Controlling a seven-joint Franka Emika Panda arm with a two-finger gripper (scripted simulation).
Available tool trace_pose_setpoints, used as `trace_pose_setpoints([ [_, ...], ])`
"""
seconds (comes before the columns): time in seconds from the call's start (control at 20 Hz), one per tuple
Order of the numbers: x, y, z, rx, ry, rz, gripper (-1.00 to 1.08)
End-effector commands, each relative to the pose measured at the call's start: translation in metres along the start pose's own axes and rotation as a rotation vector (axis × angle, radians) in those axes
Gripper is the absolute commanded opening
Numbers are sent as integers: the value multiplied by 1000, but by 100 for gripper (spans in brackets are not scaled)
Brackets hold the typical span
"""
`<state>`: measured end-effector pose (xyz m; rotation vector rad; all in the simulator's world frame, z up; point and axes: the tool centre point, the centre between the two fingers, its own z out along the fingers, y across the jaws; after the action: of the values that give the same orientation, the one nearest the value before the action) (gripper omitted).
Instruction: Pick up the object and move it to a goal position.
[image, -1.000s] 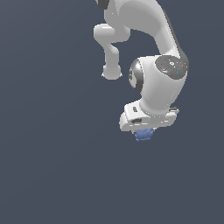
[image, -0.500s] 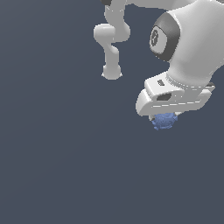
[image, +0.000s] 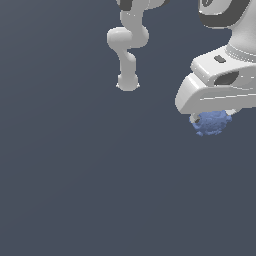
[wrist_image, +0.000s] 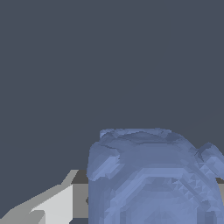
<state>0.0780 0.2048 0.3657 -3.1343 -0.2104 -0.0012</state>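
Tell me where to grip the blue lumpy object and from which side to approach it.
Grip the blue lumpy object across its rounded middle, coming down from above, the way the gripper sits over it now. It is roundish and narrower than the gripper body, with no handle or stem, so the fingers would best close on opposite flanks. Its bumpy surface probably helps the hold, though the contact itself is hidden.

plain dark grey-blue ground (image: 65, 190)

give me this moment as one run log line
phase: carry | gripper: shut on blue lumpy object | object: held under the white hand, off the floor | goal: none visible
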Motion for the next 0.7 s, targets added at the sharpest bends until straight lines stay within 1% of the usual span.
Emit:
trace_pose_setpoints([
  [0.0,2,-5,-13,0,-1,0,-100],
  [0.3,5,-13,-32,0,-1,0,-100],
  [0.65,7,-17,-41,0,-1,0,-100],
])
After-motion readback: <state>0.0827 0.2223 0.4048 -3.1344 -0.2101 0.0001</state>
